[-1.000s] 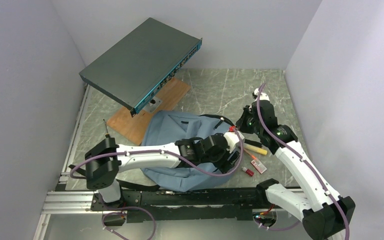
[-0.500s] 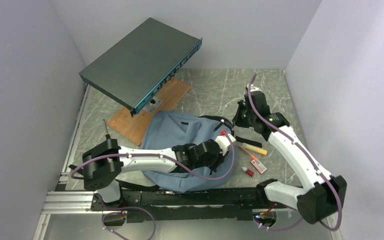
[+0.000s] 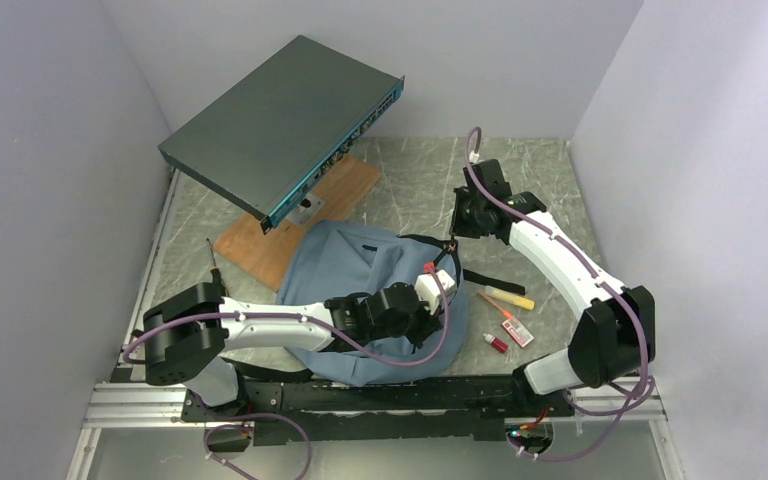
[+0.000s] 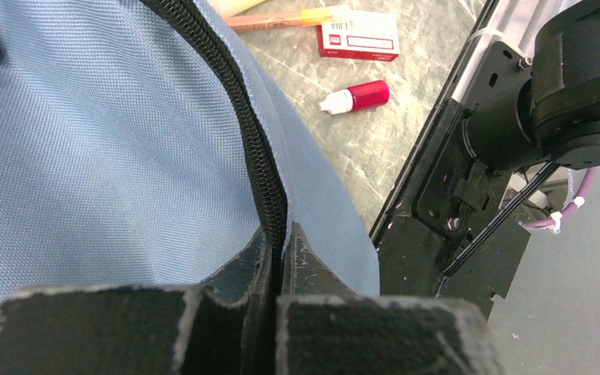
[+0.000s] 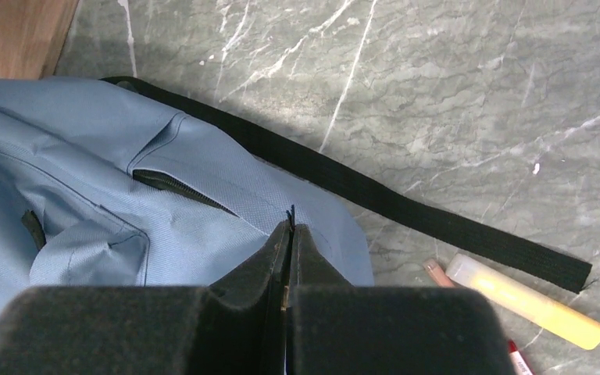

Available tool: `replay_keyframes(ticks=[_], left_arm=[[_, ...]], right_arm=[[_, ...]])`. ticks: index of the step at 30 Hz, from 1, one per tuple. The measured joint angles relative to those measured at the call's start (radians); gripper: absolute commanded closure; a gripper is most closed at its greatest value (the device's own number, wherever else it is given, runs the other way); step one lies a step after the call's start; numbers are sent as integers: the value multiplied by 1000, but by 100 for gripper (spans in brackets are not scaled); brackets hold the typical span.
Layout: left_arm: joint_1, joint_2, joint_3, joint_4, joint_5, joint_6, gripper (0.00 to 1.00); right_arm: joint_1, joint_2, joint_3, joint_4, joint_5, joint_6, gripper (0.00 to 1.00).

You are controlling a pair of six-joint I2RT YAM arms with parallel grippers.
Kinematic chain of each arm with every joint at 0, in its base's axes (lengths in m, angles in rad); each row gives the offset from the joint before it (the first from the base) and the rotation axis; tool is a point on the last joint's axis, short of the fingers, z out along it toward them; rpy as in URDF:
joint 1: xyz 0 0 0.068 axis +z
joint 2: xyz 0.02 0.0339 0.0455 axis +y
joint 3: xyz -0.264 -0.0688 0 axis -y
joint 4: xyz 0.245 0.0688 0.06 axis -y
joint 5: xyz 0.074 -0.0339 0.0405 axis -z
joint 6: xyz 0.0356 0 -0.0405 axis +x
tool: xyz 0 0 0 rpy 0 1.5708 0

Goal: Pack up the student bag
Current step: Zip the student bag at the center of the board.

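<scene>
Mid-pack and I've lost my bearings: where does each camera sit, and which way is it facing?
Top external: high behind the arm bases, looking down over the table; shows both arms, with the left gripper and right gripper at the backpack.
Left wrist: on the left arm, looking down past its closed fingers along the zipper.
Right wrist: on the right arm, looking down past its closed fingers at the backpack, strap and table.
Shared: top and left wrist both show the red bottle; top and right wrist both show the yellow marker.
</scene>
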Motion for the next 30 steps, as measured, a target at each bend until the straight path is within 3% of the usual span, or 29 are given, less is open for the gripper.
replay_keyframes(ticks=[12, 24, 30], left_arm=[[-1, 0, -7, 32, 38, 19, 100], [-31, 11, 52, -85, 83, 64, 100], [-42, 47, 71, -93, 85, 82, 100]], right_arm=[[2, 67, 49, -48, 6, -24, 100], [2, -151, -126, -16, 27, 22, 100], [2, -48, -107, -1, 29, 34, 100]])
